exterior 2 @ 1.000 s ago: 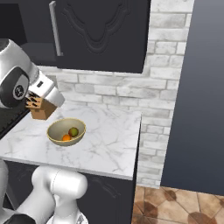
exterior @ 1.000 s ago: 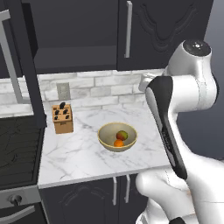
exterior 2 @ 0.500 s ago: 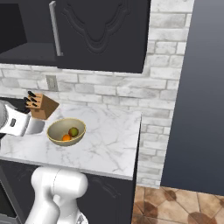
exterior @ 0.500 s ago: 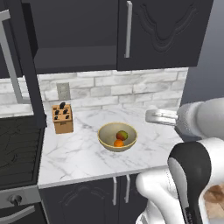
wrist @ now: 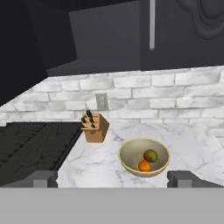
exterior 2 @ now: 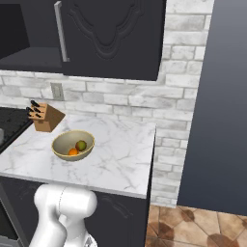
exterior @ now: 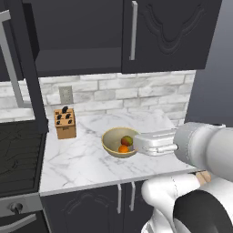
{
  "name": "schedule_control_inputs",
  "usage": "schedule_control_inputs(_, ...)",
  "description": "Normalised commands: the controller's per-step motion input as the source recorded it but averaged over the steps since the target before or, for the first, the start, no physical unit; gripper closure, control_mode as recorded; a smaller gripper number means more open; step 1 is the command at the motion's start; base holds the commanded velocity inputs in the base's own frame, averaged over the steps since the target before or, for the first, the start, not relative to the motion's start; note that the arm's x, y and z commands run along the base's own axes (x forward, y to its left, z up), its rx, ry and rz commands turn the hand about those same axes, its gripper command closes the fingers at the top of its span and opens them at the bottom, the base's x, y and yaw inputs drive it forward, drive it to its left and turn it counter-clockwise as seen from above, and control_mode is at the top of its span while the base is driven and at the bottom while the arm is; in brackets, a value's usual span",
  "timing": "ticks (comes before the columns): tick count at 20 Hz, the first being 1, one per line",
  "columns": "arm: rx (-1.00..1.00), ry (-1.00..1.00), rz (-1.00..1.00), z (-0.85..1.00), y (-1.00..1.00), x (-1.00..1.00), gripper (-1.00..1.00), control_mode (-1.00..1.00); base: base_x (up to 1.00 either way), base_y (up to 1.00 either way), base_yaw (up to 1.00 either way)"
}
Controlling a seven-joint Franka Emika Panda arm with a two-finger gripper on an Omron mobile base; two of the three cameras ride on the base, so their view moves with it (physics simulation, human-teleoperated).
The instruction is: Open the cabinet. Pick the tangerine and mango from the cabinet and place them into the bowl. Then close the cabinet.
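The dark cabinet (exterior: 173, 32) has its left door (exterior: 25, 68) swung open and its right door shut, silver handle (exterior: 133, 29) upright. Its open shelf (wrist: 105, 39) looks bare. The tan-gold bowl (exterior: 113, 143) sits on the marble counter and holds the tangerine (exterior: 123, 149) and the mango (exterior: 128, 140). Both fruits also lie in the bowl (exterior 2: 62, 144) and the bowl (wrist: 131, 153). My gripper (wrist: 112, 178) is open, holds nothing, and faces the bowl from some way back. The white hand (exterior: 154, 142) overlaps the bowl's right side in the left base view.
A wooden knife block (exterior: 65, 123) stands left of the bowl near the brick wall. A black stove (wrist: 30, 148) borders the counter on the left. A tall dark panel (exterior 2: 217, 96) closes the right side. Base cabinets with short handles (exterior: 125, 198) run under the counter.
The arm has swung down from its raised pose at the right, and the hand now hangs low in front of the bowl. The fruits and the bowl have stayed put.
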Motion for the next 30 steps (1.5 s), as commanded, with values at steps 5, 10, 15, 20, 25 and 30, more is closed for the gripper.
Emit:
schedule_control_inputs(5, -0.05, -0.31, 0.07, 0.02, 0.93, -0.09, -1.00, -1.00, 0.00, 0.00, 0.00)
schedule_control_inputs(10, 0.00, -0.29, 0.03, 0.00, 1.00, 0.01, -1.00, -1.00, 0.00, 0.00, 0.00)
schedule_control_inputs(15, 0.00, -0.29, 0.00, 0.00, 0.99, 0.14, -1.00, -1.00, 0.00, 0.00, 0.00)
schedule_control_inputs(20, 0.00, -0.29, 0.00, -0.01, 0.99, 0.17, -1.00, -1.00, 0.00, 0.00, 0.00)
schedule_control_inputs(25, 0.00, -0.28, 0.00, 0.00, 0.90, 0.38, -1.00, -1.00, 0.00, 0.00, 0.00)
schedule_control_inputs(30, -0.04, -0.21, -0.11, -0.02, 0.66, 0.65, -1.00, -1.00, 0.00, 0.00, 0.00)
